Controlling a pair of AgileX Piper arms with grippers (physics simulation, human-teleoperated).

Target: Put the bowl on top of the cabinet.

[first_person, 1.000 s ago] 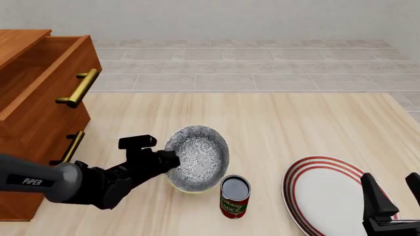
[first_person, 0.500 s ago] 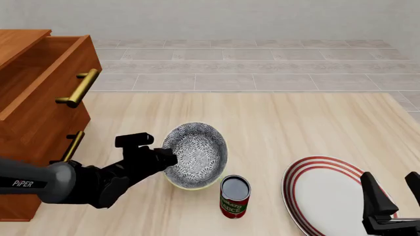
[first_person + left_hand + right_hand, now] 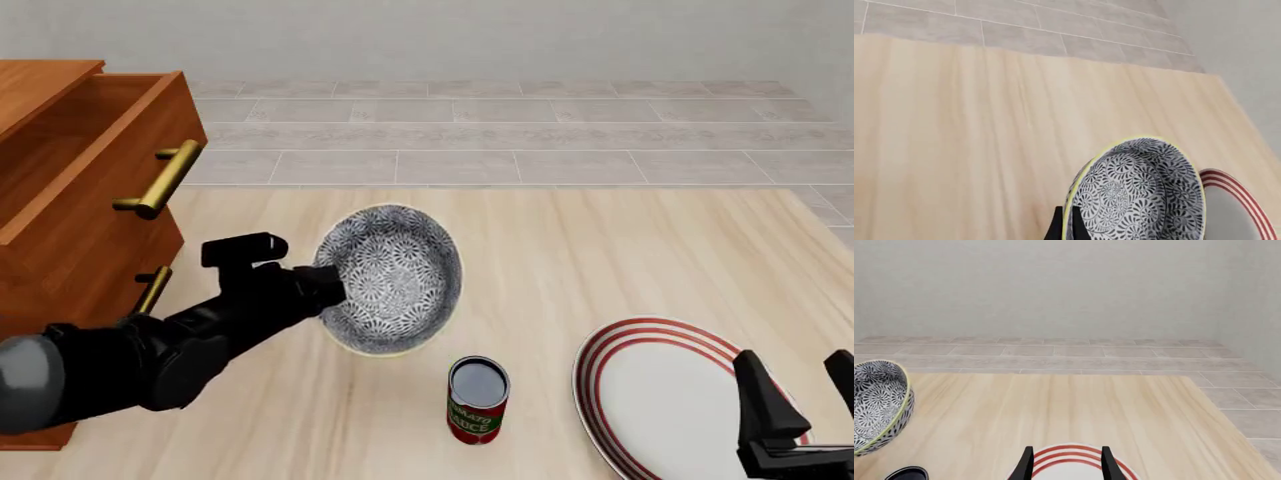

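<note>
Bowl (image 3: 391,280), deep and round, with a dense black-and-white floral pattern and a pale yellow rim, is tilted on edge above the light wood-grain table (image 3: 601,250), clamped at its rim by the left gripper (image 3: 327,285). Just in front stands a red tomato sauce can (image 3: 477,399) with a green label band; its lettering is too small to read. A flat white plate (image 3: 654,400) with red rings lies to the right, under the right gripper (image 3: 1066,462), whose fingers are spread apart, holding nothing. At far left stands the reddish-brown wooden cabinet (image 3: 67,200), with brass bar handles and its top drawer open.
</note>
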